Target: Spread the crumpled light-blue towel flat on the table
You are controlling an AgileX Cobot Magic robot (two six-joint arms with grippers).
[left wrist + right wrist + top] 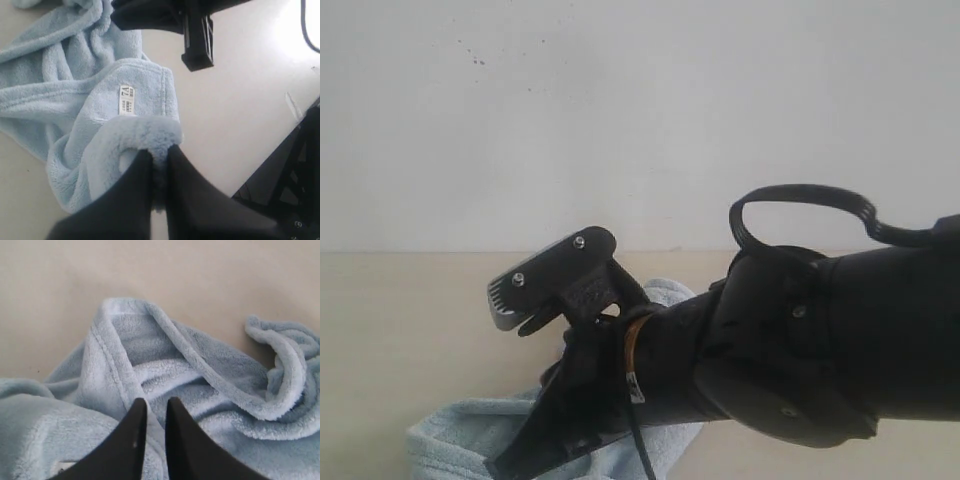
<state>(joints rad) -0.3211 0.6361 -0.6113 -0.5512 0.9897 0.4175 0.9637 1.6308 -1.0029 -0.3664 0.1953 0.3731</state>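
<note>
Blue fluffy towel [75,100] is lying bunched on the surface [240,115] under both tools. The left tool [159,150] is pinching its edge tight. The right tool [155,402] is not gripping. The right should go down and close on the towel, then the left should let go.

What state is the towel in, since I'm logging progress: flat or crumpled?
Crumpled: the towel lies bunched in folds and ridges on the table; the left gripper pinches one edge.
</note>
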